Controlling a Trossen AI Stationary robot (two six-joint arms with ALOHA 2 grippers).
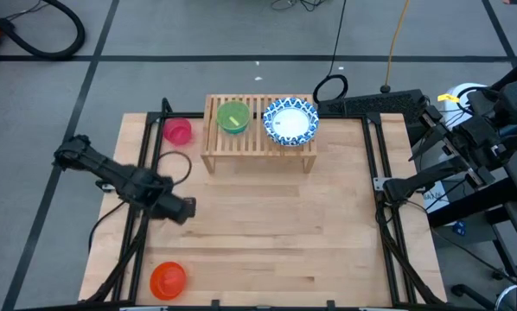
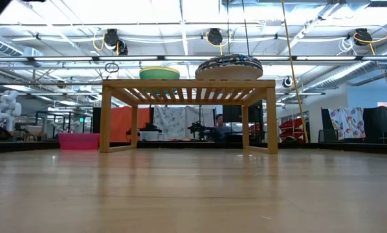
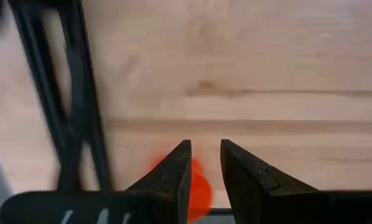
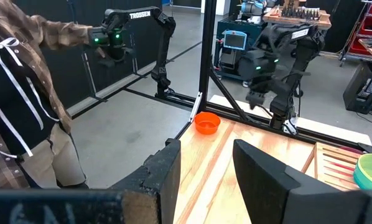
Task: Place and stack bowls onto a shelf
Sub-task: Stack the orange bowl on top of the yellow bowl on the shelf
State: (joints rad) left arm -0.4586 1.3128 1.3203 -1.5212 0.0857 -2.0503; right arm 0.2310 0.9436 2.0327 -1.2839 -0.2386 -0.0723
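Observation:
The light-wood shelf (image 1: 258, 149) stands on its legs at the table's far middle. On its slats sit a greenish bowl (image 1: 232, 117), yellow at the rim in the low view (image 2: 159, 72), and a blue-patterned bowl (image 1: 290, 121). A pink bowl (image 1: 178, 130) rests on the table left of the shelf. An orange-red bowl (image 1: 168, 279) sits at the near left corner. My left gripper (image 1: 181, 210) hangs open over bare table between those two, pointing down, nothing between its fingers (image 3: 204, 168). My right gripper (image 4: 206, 168) waits open, raised off the table's right edge.
Black frame rails (image 1: 142, 207) run along the table's left and right sides. A person in a plaid shirt (image 4: 24, 93) stands beyond the table's near left side. Bare wood lies between the shelf and the near edge (image 1: 276, 233).

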